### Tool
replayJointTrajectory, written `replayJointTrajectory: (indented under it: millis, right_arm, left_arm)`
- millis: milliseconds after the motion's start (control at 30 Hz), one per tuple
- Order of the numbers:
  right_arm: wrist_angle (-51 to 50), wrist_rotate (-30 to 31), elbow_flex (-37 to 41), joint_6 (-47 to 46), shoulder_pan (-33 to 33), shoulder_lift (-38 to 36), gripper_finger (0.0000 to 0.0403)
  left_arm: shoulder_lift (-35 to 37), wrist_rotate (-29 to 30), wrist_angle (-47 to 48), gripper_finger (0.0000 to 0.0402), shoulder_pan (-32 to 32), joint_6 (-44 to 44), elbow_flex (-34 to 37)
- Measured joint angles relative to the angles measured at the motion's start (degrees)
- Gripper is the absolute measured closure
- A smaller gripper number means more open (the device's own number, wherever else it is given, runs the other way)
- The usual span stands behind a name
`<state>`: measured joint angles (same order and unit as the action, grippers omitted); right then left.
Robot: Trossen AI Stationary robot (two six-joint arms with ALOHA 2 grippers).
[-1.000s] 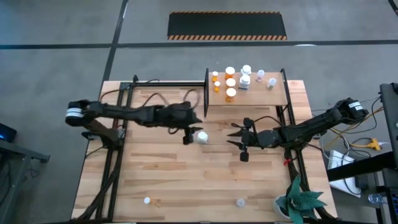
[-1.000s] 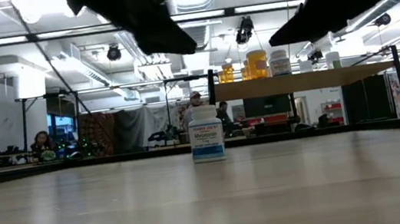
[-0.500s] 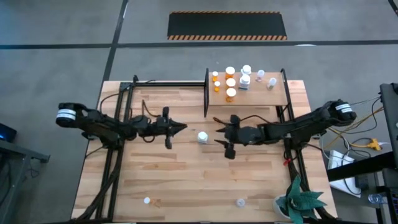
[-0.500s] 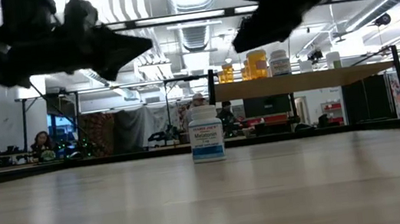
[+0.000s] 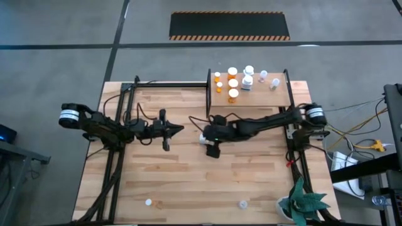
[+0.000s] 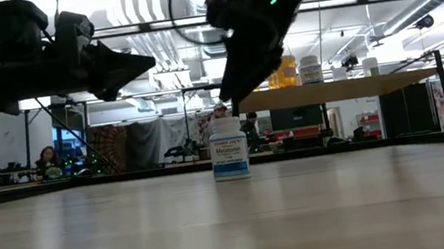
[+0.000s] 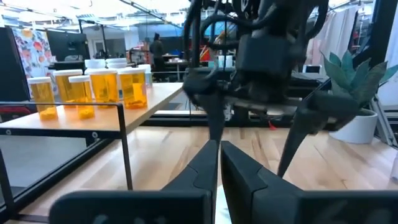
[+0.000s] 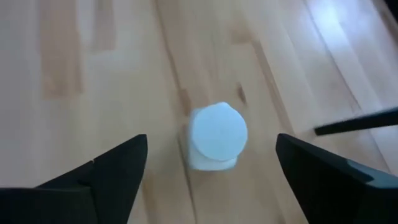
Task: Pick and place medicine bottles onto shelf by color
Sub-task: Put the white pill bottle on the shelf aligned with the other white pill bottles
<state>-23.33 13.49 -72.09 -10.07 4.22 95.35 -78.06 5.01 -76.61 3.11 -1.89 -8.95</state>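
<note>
Bottle (image 6: 228, 148) upright, cap up, under wide-open right gripper (image 8: 208, 171); left gripper (image 5: 174, 130), fingers together, at its 9 o'clock.

left gripper (image 5: 179, 129) fingers together, level, right gripper (image 5: 206, 139) spread wide, pointing down

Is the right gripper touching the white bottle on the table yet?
Apart. In the right wrist view the open right gripper hangs over the white bottle, with bare tabletop between the cap and each of the fingers.
</note>
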Motion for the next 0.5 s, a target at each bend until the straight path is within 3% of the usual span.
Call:
replayJointTrajectory:
  millis: [267, 500]
  right_arm:
    - [-7.73, -0.45, -9.26, 0.06, -3.14, 8.09, 0.006]
    - [-9.16, -5.17, -10.78, -0.63, -4.12, 10.3, 0.0127]
  left_arm:
    - [0.09, -0.15, -0.05, 0.04, -0.02, 0.0, 0.15]
    - [0.11, -0.19, -0.07, 0.04, -0.02, 0.0, 0.26]
